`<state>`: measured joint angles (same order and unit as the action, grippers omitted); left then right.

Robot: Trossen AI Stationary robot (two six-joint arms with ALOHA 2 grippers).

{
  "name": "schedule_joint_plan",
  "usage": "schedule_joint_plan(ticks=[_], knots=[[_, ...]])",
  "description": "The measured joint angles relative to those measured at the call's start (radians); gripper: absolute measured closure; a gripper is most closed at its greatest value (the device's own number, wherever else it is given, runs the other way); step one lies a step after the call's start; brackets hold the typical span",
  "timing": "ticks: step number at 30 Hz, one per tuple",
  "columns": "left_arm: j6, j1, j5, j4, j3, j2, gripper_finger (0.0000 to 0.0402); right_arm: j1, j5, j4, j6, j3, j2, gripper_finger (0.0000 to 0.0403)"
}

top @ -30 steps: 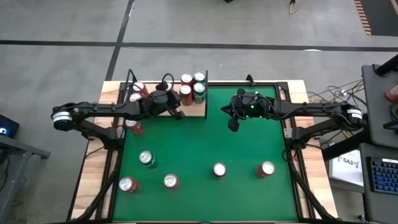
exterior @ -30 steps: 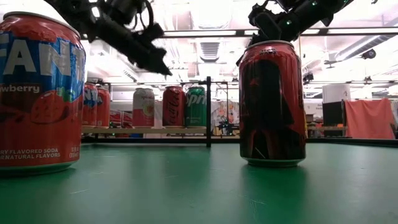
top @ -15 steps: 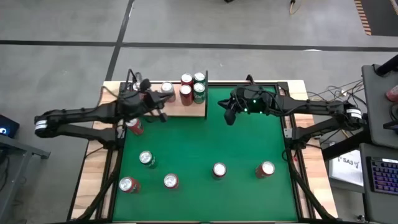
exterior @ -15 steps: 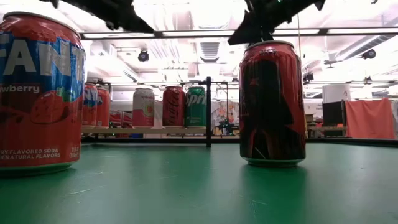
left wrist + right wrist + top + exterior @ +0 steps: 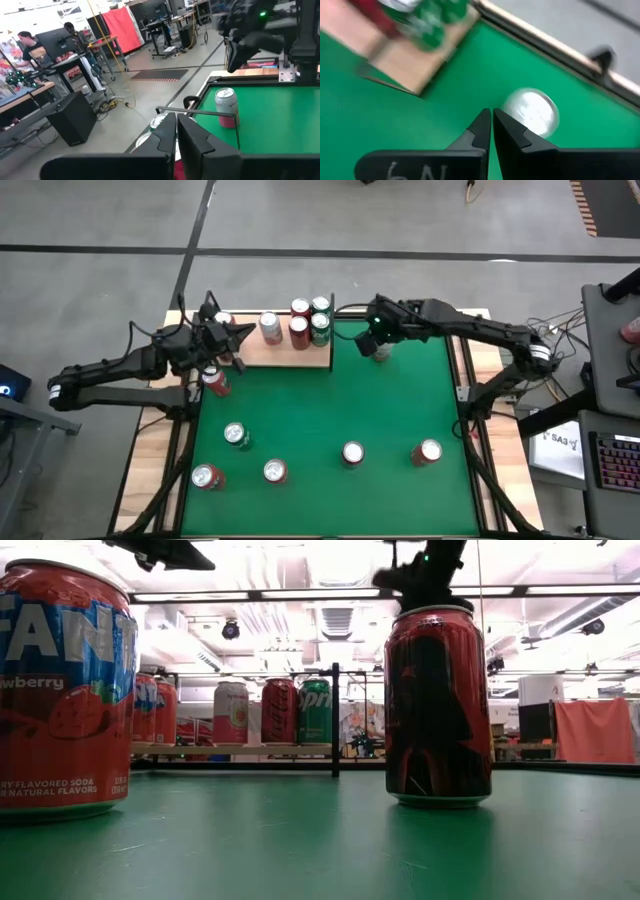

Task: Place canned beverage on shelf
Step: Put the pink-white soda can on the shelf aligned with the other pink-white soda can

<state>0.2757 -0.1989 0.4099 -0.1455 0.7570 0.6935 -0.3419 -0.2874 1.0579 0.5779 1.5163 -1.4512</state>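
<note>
A green table seen from above, with a pale wood shelf [image 5: 290, 352] at its far left corner. Several cans [image 5: 297, 322] already stand on the shelf, clustered toward its right end and far edge, so part of the job looks done.

Cans left on the green felt: one red can [image 5: 215, 381] just near the shelf's left end, five more [image 5: 273, 471] spread along the near side, and a silver-topped can [image 5: 380, 348] at the far edge, right of the shelf.

The left gripper [image 5: 222, 340] hangs over the shelf's left end, fingers pressed together and holding nothing. The right gripper [image 5: 377, 332] hovers just above the silver-topped can, fingers also together, empty; its wrist view shows the can's lid [image 5: 532, 112] right beyond the fingertips.

By this layout roughly half the cans remain. The silver-topped can seems the likely next pick, but the right fingers would first have to spread.
</note>
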Motion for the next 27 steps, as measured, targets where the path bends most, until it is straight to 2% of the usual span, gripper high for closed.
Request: schedule_joint_plan(ticks=[5,13,22,27], knots=[[0.004,0.0,0.0,-0.051,0.0,-0.007,0.0402,-0.061,0.034,0.219,0.042,0.079,-0.098,0.0392],[0.015,0.0,0.0,-0.075,-0.011,-0.002,0.0402,-0.153,0.268,0.276,0.012,0.083,-0.181,0.0392],[0.03,0.0,0.0,-0.073,-0.013,-0.01,0.0402,-0.195,0.263,0.268,-0.009,0.083,-0.195,0.0387],[0.033,0.0,0.0,-0.073,-0.013,-0.01,0.0402,-0.195,0.263,0.261,-0.006,0.083,-0.195,0.0346]])
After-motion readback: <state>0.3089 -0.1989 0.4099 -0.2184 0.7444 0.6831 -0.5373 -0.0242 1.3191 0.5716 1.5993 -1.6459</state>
